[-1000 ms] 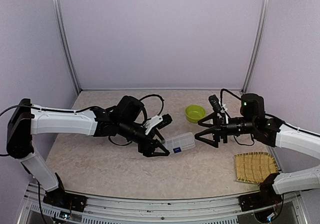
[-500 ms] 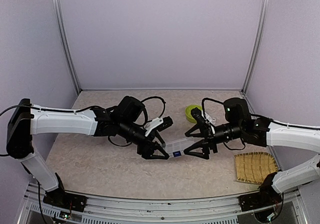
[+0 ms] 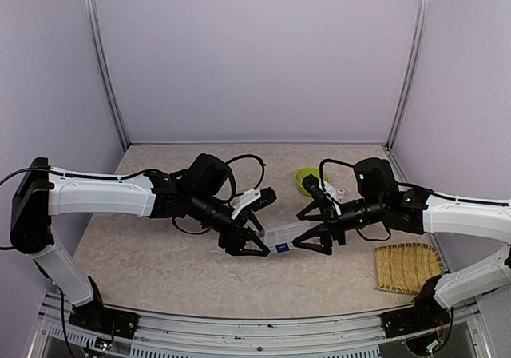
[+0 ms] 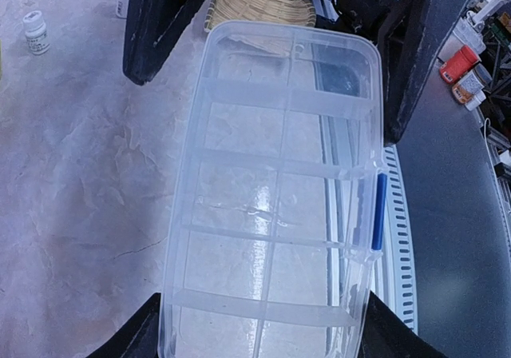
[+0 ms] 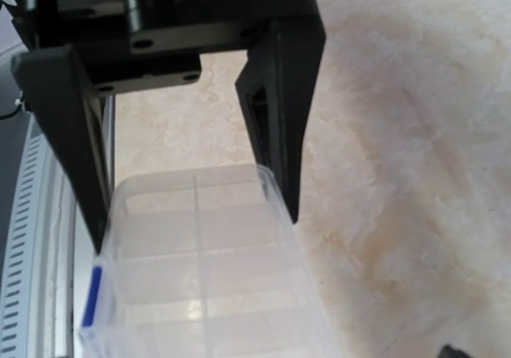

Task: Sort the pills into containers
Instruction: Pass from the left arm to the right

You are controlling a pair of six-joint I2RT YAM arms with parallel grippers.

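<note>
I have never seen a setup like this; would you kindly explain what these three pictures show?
These are two robot arms bolted at the near edge of a table. One picture looks down from above and behind them. The other two come from a camera on each wrist, looking out along that arm's fingers. The left gripper is closed on one end of a clear plastic pill box, gripping it across its width. The right gripper is open, with a finger on either side of the box's other end. Also on the table are a green bowl, a bamboo mat and a small white bottle.
</note>
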